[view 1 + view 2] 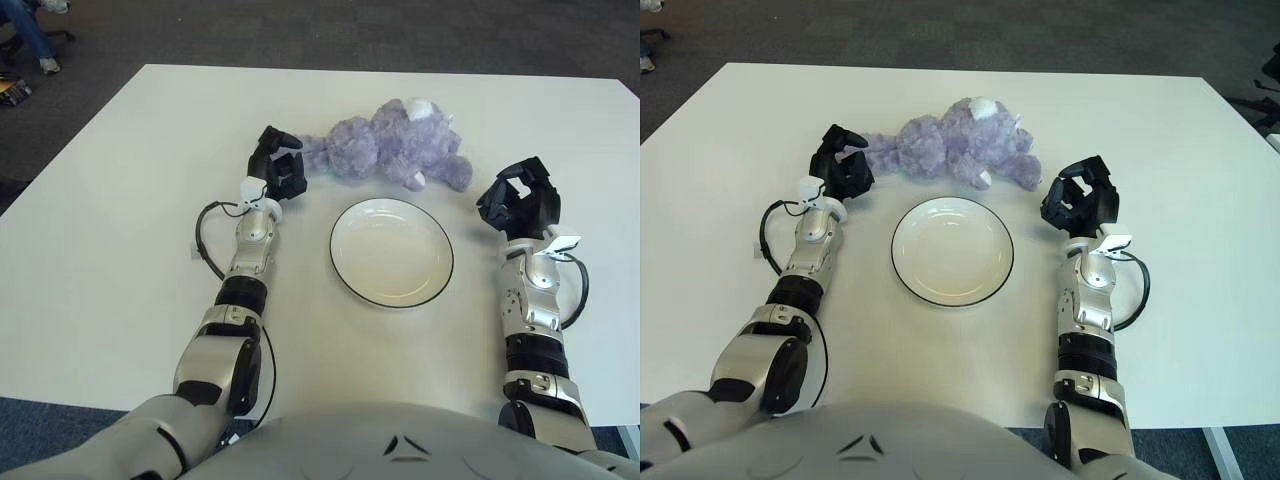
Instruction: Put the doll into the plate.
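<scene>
A fluffy purple doll (pixel 385 145) lies on its side on the white table (pixel 120 200), just behind a white plate (pixel 391 252) with a thin dark rim. The plate holds nothing. My left hand (pixel 278 168) is at the doll's left end, its dark fingers loosely curved beside a purple limb and holding nothing. Whether they touch the plush I cannot tell. My right hand (pixel 520 198) is right of the plate, a short way from the doll's right end. Its fingers are curled closed and hold nothing.
A black cable (pixel 205 240) loops out from my left wrist over the table. Dark carpet (pixel 300 30) lies beyond the table's far edge. A seated person's legs and a chair base (pixel 30 40) show at the top left corner.
</scene>
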